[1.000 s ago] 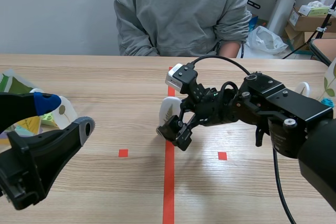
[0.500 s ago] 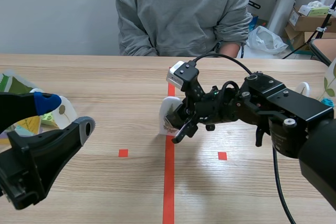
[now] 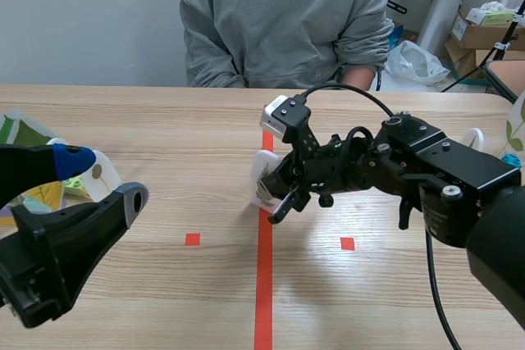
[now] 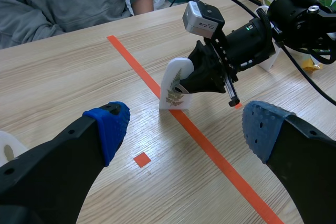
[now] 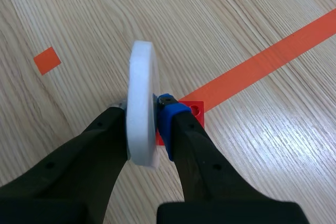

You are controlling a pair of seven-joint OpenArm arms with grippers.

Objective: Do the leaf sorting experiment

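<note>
White card (image 5: 140, 77), one, in right tool (image 5: 144, 113)

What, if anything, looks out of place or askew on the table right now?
Nothing stands out. The white leaf tile sits upright at the orange tape line, clamped in the right end effector; the left end effector is open and empty.

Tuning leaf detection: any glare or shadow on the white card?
Left wrist view: card face evenly lit, leaf print plain, no glare; right wrist view: only its edge shows, in the right gripper; scene view: gripper hides part of it.
</note>
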